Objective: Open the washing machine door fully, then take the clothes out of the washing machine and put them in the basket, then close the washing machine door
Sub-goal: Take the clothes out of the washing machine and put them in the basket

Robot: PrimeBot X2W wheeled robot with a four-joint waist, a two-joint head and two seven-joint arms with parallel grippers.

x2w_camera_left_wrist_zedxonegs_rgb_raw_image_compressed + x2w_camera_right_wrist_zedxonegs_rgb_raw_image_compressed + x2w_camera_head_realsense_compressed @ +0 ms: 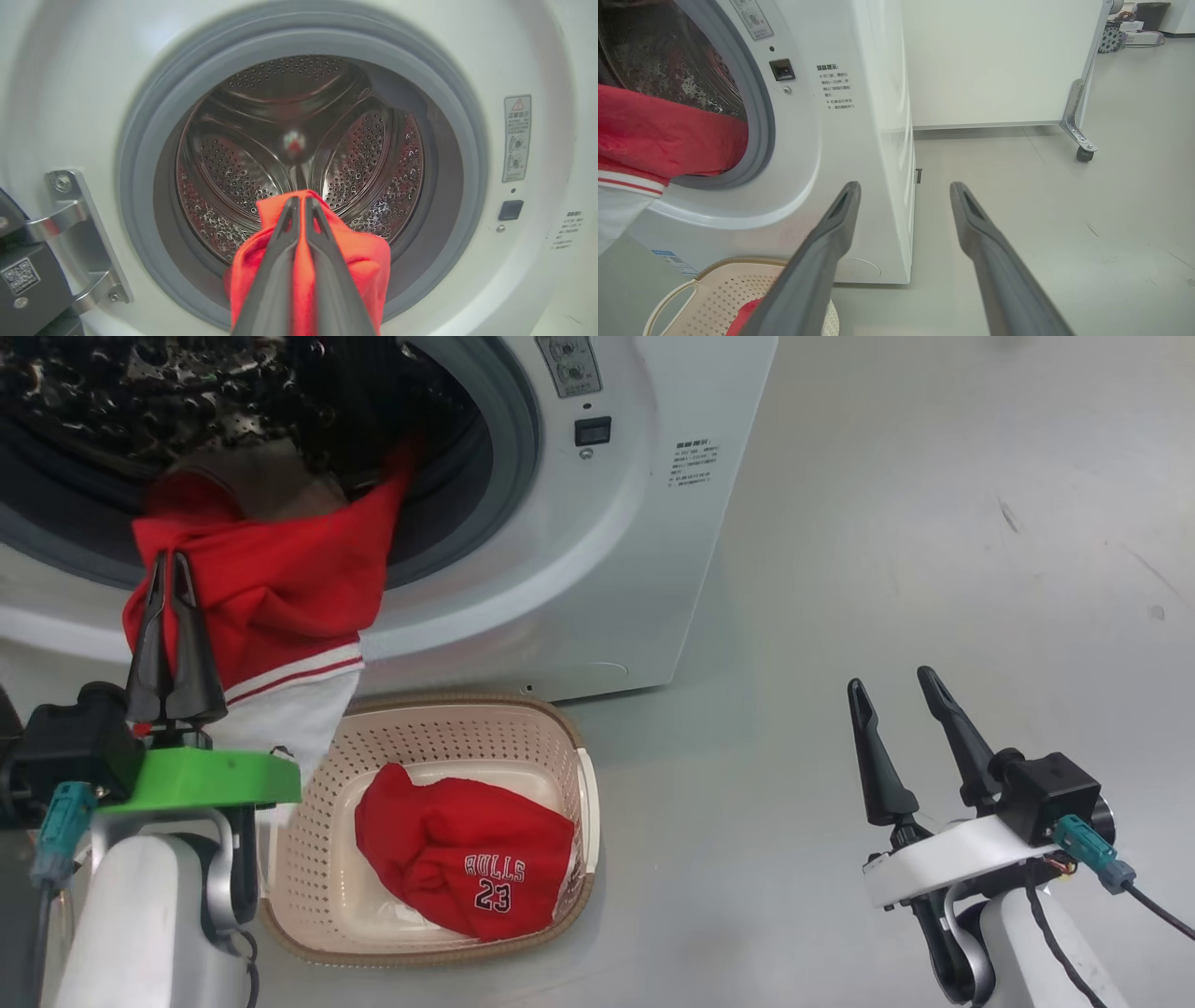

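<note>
Grey smooth floor (887,523) lies before the big white front-loading washing machine (607,569), and a pale panel on wheels (994,60) stands behind it. The round opening of the machine is open. The washing machine door (18,280) is swung away to the side on its metal hinge (84,233), but the pictures do not tell if it is open fully.

The left claw (173,560) has its two dark fingers pressed together, and it pinches a red garment with a white panel and red stripes (271,588). This garment hangs over the lower lip of the opening, partly inside the perforated steel drum (299,116) and partly outside. Its white end hangs near the back left corner of the small cream perforated basket with a brown rim (569,747).

The basket stands on the floor just in front of the machine. A red jersey printed "BULLS 23" (467,859) lies in it already. The right claw (889,678) is spread wide and holds nothing, well apart to the right.

So the door step seems done, one piece is delivered, and the second piece is about half way out. What is left, probably: to bring this garment over the basket, to let it go, and to close the door. The garment hides the bottom of the drum, so it is not sure if more clothes wait there.
</note>
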